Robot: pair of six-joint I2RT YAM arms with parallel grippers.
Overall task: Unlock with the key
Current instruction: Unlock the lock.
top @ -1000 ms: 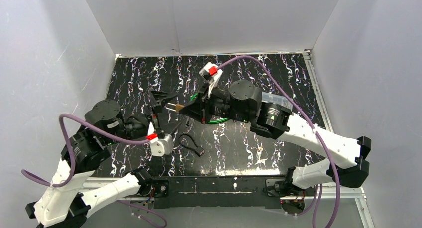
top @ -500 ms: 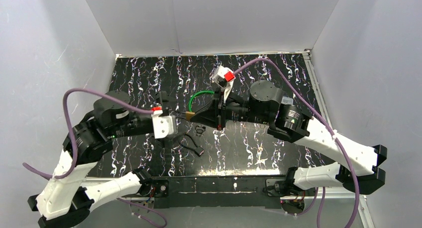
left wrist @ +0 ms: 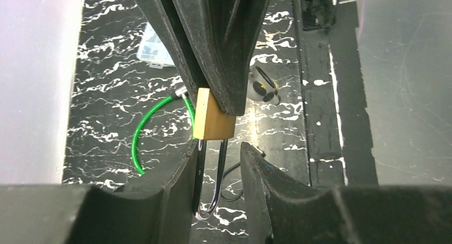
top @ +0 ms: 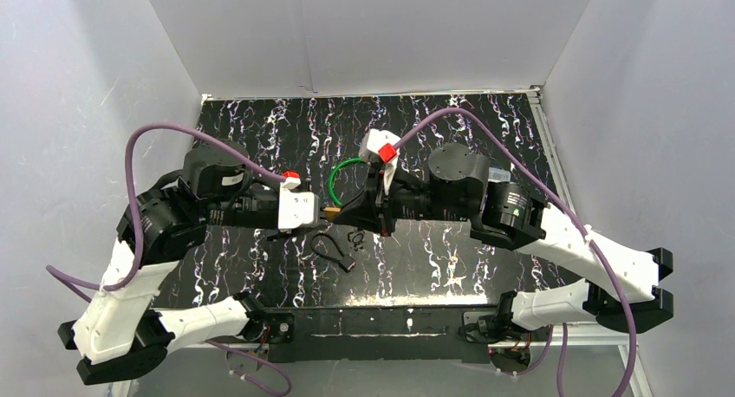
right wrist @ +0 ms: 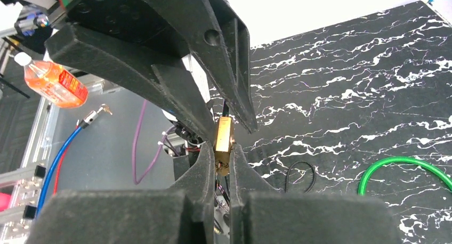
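My right gripper (right wrist: 223, 151) is shut on the body of a brass padlock (right wrist: 223, 137), holding it above the table's middle (top: 331, 213). A green cable loop (top: 342, 176) lies on the table below. My left gripper (left wrist: 217, 148) faces it from the left, its jaws around the steel shackle (left wrist: 221, 169). One finger (left wrist: 181, 169) touches the shackle, while the other finger (left wrist: 256, 169) stands a small gap away. A black cord loop (top: 334, 250) and a small ring (top: 355, 238) lie on the table below. I cannot pick out the key for certain.
The table is black marble-patterned (top: 433, 258), with grey walls on three sides. A clear plastic box (top: 481, 172) sits behind the right arm. An orange bottle (right wrist: 53, 81) stands off the table. Purple cables arc over both arms.
My left arm has swung right and reached the padlock, and its jaws have narrowed around the shackle. The right gripper has brought the lock slightly down and left, still gripping it.
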